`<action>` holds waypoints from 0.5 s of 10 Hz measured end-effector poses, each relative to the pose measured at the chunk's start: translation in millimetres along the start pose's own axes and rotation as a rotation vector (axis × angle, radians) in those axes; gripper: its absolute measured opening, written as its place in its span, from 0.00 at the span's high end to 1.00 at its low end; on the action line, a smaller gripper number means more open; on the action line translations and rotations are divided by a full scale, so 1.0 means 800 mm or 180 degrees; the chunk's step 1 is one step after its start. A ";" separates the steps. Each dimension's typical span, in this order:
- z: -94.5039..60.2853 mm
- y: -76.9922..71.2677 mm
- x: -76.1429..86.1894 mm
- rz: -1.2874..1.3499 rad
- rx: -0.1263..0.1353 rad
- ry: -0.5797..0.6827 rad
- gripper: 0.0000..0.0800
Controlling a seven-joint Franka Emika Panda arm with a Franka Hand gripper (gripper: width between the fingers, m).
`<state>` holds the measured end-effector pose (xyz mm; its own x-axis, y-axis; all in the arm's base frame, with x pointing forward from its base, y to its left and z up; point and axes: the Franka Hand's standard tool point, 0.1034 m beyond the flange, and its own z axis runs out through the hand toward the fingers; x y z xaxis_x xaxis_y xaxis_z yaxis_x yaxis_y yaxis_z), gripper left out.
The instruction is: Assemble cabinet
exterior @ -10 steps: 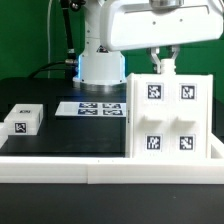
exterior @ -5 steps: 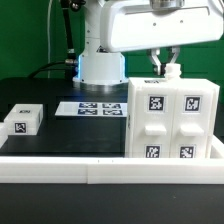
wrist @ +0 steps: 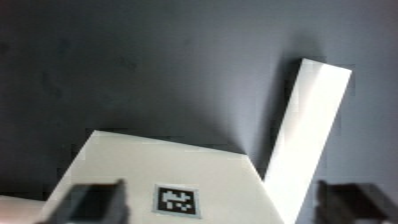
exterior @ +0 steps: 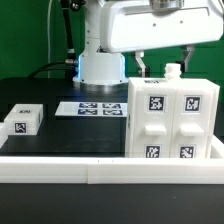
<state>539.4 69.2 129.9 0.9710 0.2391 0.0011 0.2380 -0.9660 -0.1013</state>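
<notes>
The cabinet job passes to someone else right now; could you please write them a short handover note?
The gripper is open, its fingers spread just above the top of the cabinet, holding nothing.
The cabinet stands upright on the table at the exterior view's right, tagged face toward the camera.
The small tagged block lies loose at the exterior view's left, well apart from it.
Done: the cabinet stands unaided.
Left: probably fetching and fitting the loose block; further parts cannot be told.

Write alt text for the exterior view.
A white cabinet with four square tags stands on the exterior view's right, the robot's open gripper just above its top. A small tagged block and the marker board lie on the black table toward the view's left.
</notes>
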 end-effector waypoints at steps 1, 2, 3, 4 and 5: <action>0.000 0.000 0.000 0.0000 0.0000 0.0000 0.08; 0.000 0.000 0.000 0.0000 0.0000 0.0000 0.08; 0.000 0.000 0.000 0.0000 0.0000 -0.0001 0.02; 0.002 0.000 -0.003 0.0006 0.0000 -0.0007 0.00; 0.007 0.000 -0.011 0.0164 -0.0022 0.0040 0.00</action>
<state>530.5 67.7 124.2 0.9822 0.1878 0.0085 0.1877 -0.9776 -0.0948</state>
